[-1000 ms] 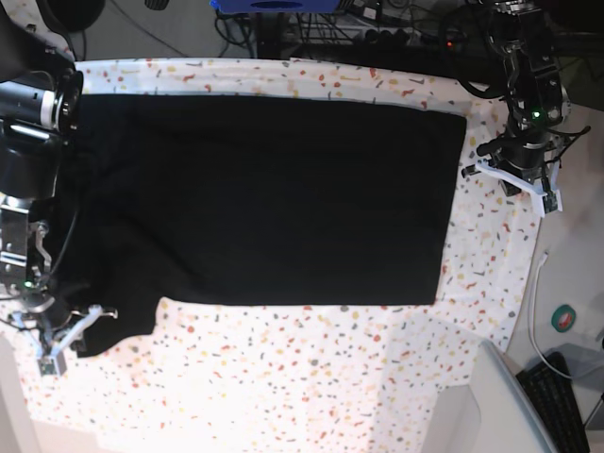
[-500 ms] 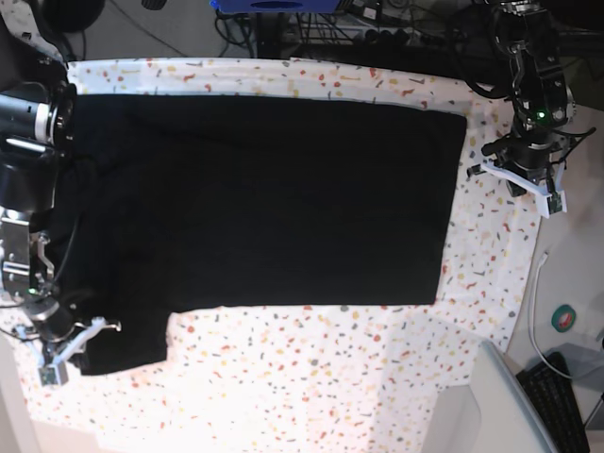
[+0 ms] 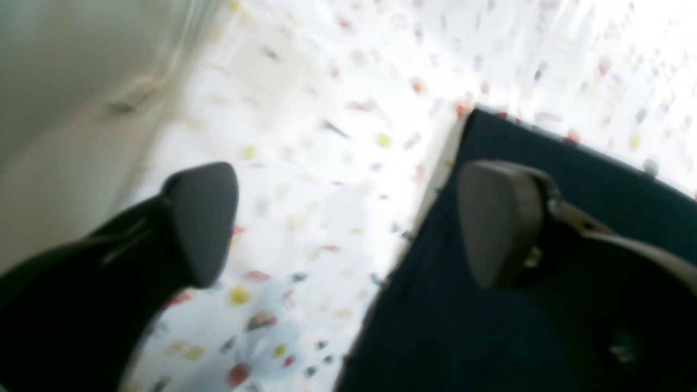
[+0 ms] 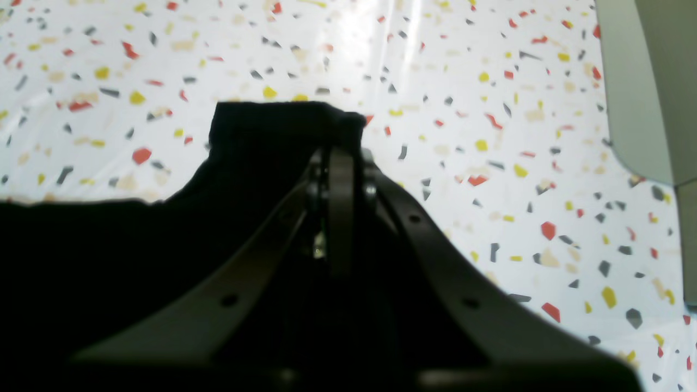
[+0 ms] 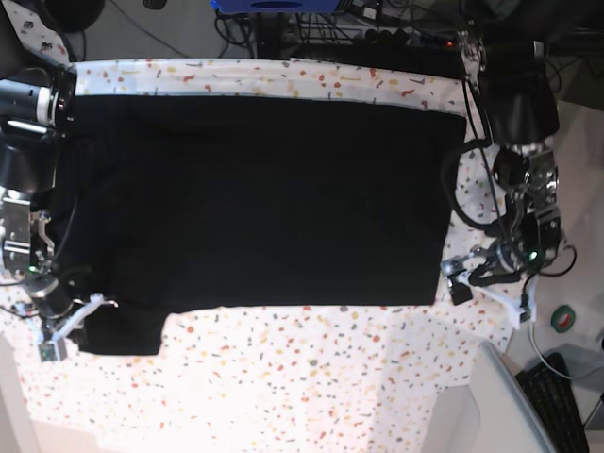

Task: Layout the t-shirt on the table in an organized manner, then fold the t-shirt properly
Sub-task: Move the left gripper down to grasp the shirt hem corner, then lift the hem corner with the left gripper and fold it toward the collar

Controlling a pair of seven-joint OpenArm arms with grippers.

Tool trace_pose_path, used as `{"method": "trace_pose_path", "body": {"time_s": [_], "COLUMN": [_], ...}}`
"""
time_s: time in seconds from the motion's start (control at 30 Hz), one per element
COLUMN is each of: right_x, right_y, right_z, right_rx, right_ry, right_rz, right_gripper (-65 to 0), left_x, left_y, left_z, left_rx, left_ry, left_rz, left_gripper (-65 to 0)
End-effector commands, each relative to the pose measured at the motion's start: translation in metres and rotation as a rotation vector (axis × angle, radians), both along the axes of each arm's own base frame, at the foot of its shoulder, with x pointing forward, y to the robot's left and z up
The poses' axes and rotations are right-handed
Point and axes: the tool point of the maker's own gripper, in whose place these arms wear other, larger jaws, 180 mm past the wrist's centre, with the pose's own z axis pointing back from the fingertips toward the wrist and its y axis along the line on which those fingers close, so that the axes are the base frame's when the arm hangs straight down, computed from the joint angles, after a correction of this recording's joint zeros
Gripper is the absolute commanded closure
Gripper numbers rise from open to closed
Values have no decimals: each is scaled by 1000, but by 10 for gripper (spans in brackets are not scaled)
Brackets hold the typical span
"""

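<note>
The black t-shirt (image 5: pixel 264 198) lies spread flat across the speckled table (image 5: pixel 330 377). My left gripper (image 5: pixel 460 280) hangs at the shirt's near right corner. In the left wrist view it (image 3: pixel 348 223) is open: one fingertip (image 3: pixel 201 223) is over bare table (image 3: pixel 326 109), the other over the shirt's edge (image 3: pixel 435 326), with nothing between them. My right gripper (image 5: pixel 75 323) is at the near left. In the right wrist view it (image 4: pixel 340 158) is shut on the sleeve's black fabric (image 4: pixel 261 141), low over the table (image 4: pixel 490 81).
A plain grey side surface (image 5: pixel 491 406) stands at the near right corner, also in the left wrist view. A keyboard (image 5: pixel 566 406), a white cable (image 5: pixel 536 311) and a green round item (image 5: pixel 564 318) lie off the table's right edge. Cables crowd the far side.
The left arm has swung from the shirt's far right corner to its near right corner and its jaws have opened. The right gripper still holds the sleeve in about the same place.
</note>
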Motion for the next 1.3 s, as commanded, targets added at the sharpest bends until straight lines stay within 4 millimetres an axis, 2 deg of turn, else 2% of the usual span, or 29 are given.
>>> {"method": "trace_pose_path", "body": {"time_s": [0.0,0.07,0.23,0.37,0.53,0.57,0.6,0.67,0.7,0.77,0.87,0.97,1.03,1.27], "right_x": [17,17,1,-2,-9,-11,-12,-14,-15,-15,-16,-19,-20,-21], "right_y": [-7,-10,-9,-9,-9,-9,-9,-9,-9,-9,-9,-9,-9,-9], "right_z": [29,31,27,29,20,18,16,14,14,14,12,9,8,7], "right_rx": [-5,-11,-36,-44,-44,-44,-44,-44,-44,-44,-44,-44,-44,-44], "right_ry": [-86,-86,-94,-102,-83,-77,-74,-69,-68,-68,-63,-57,-54,-53], "right_rz": [-6,-9,3,7,8,8,8,8,8,8,8,8,8,9], "right_gripper": [0,0,0,0,0,0,0,0,0,0,0,0,0,0], "left_x": [19,28,40,48,45,44,45,44,44,51,49,38,26,-35], "left_y": [-5,-14,-21,-30,-41,-44,-48,-56,-59,-66,-72,-77,-81,-97], "left_z": [7,-7,-14,-23,-45,-47,-48,-51,-50,-38,-23,-13,-5,3], "left_rx": [5,-12,0,-15,-36,-25,-9,21,35,67,154,288,400,758], "left_ry": [-13,34,-48,-58,-37,-39,-45,-55,-67,-116,-167,-194,-209,-195], "left_rz": [-23,-40,-40,-34,-28,-44,-66,-111,-129,-169,-258,-360,-430,-674], "left_gripper": [-650,-650,-650,-650,-650,-594,-504,-313,-196,0,0,0,0,0]}}
